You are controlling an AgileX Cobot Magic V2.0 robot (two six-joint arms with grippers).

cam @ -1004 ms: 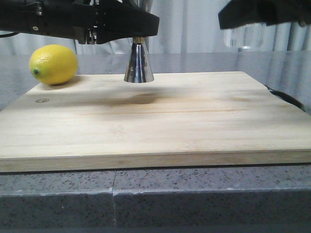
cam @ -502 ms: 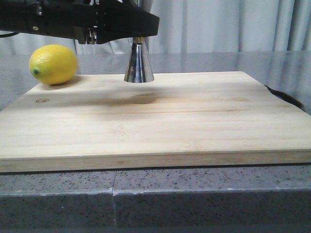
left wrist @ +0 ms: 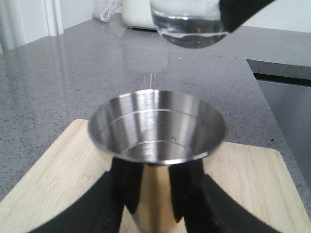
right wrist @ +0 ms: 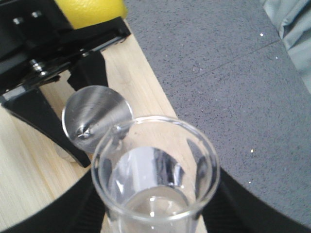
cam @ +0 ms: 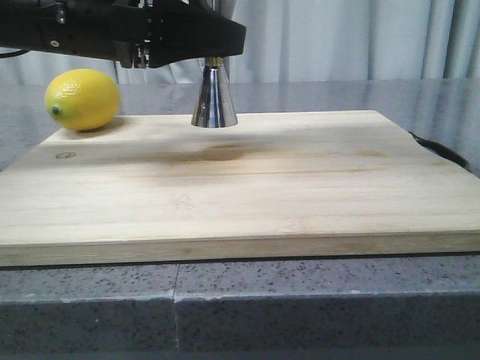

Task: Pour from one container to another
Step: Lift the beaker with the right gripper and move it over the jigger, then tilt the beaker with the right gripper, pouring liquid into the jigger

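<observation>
Steel jigger [cam: 214, 96] is held upright in the air above the wooden cutting board [cam: 247, 187], its foot clear of the wood. The left gripper [left wrist: 158, 204] is clamping it, black fingers [left wrist: 114, 194] pressing both sides of the narrow bottom of the open upper cup. The right gripper [right wrist: 155, 213] is holding the glass beaker [right wrist: 155, 182], dark fingers wrapping its sides. The beaker is hanging above the jigger and to one side of its mouth, with clear liquid sitting in the bottom; its tilt is hard to judge from this angle. The right arm is out of the front view. A yellow lemon [cam: 82, 99] is lying at the board's far left corner.
</observation>
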